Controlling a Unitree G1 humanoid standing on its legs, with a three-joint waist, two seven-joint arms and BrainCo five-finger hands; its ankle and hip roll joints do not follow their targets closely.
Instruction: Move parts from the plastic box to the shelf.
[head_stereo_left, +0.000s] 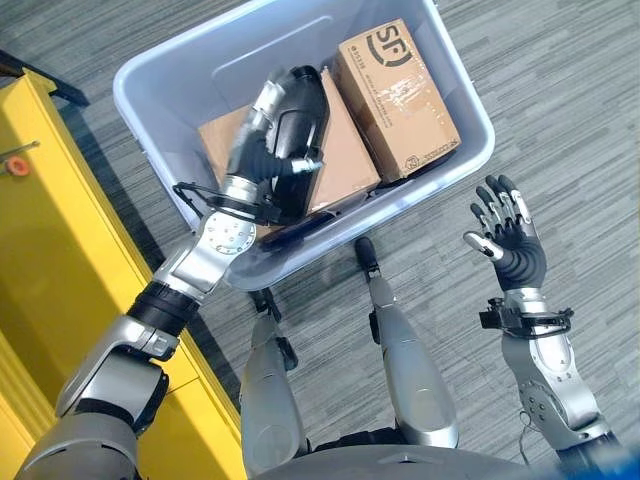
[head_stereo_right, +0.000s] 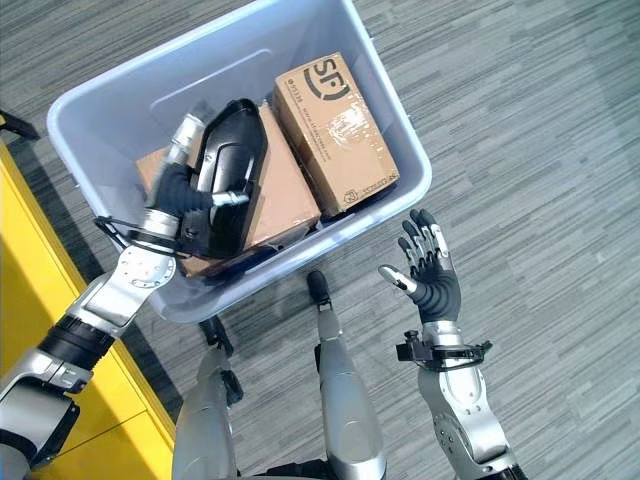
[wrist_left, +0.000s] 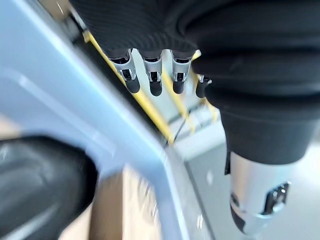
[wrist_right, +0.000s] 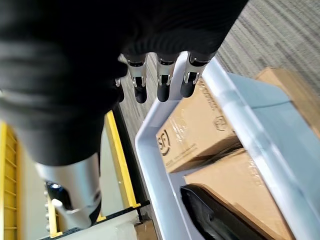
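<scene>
The left hand (head_stereo_left: 262, 170) is reaching for the black part (head_stereo_left: 297, 130) lying on the cardboard boxes (head_stereo_left: 345, 160) in the plastic box (head_stereo_left: 455, 95), apparently to lift it out for the yellow shelf (head_stereo_left: 55, 230), while the right hand (head_stereo_left: 510, 240) is hovering outside the box's near edge, fingers spread and holding nothing.

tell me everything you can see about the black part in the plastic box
The black part is a long, curved piece of glossy dark plastic, like a duct or moulded housing. It lies slantwise inside the pale blue-grey plastic box, resting on a flat cardboard box, beside a taller cardboard box. The left hand is on its near end; the fingers have not closed round it.
</scene>
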